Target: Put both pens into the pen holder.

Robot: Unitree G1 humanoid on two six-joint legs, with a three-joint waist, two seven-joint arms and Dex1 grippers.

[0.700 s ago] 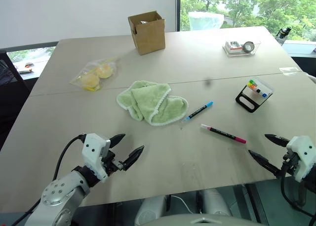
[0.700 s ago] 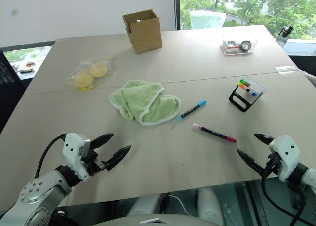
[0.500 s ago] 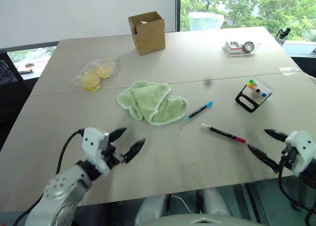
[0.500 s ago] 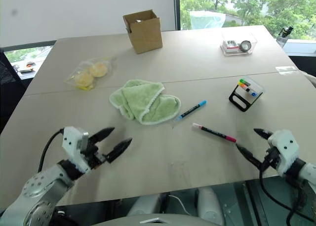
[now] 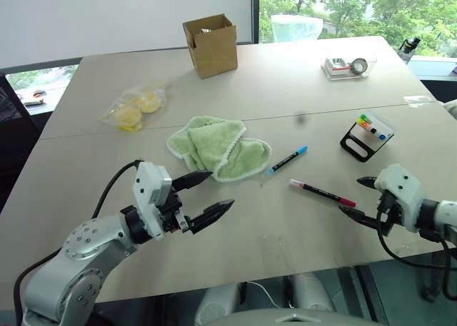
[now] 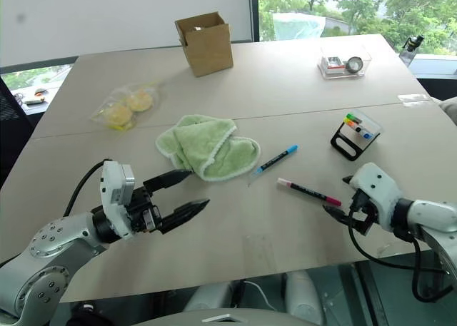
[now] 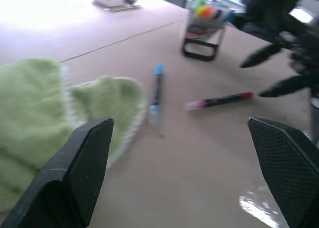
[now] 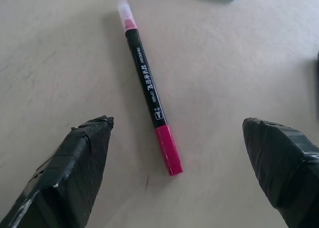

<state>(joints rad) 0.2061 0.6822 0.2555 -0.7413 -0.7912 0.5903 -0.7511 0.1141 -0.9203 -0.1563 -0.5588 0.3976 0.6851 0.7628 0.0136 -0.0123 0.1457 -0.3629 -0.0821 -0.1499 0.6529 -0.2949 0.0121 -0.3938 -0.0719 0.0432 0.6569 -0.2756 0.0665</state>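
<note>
Two black pens lie on the beige table [image 5: 86,169]. The blue-capped pen [image 5: 287,160] rests just right of a green cloth, and the pink-capped pen [image 5: 322,192] lies nearer me. The pen holder [image 5: 367,135], a small black tilted rack with coloured marker tips, stands to the right of the pens. My right gripper [image 5: 350,195] is open, its fingertips just off the pink cap end; in the right wrist view the pink pen [image 8: 147,88] lies between the spread fingers. My left gripper [image 5: 220,189] hangs open over the table near the cloth's front edge, with nothing in it.
A crumpled green cloth [image 5: 214,146] lies mid-table. Behind it are a brown cardboard box [image 5: 211,46], a clear bag of yellow items [image 5: 136,108], and a clear tray [image 5: 345,68] at the back right. The table's front edge runs just under both grippers.
My right gripper has moved left, up to the pink pen's cap end. My left gripper has moved forward and right toward the cloth. Both stay open; the pens have not moved.
</note>
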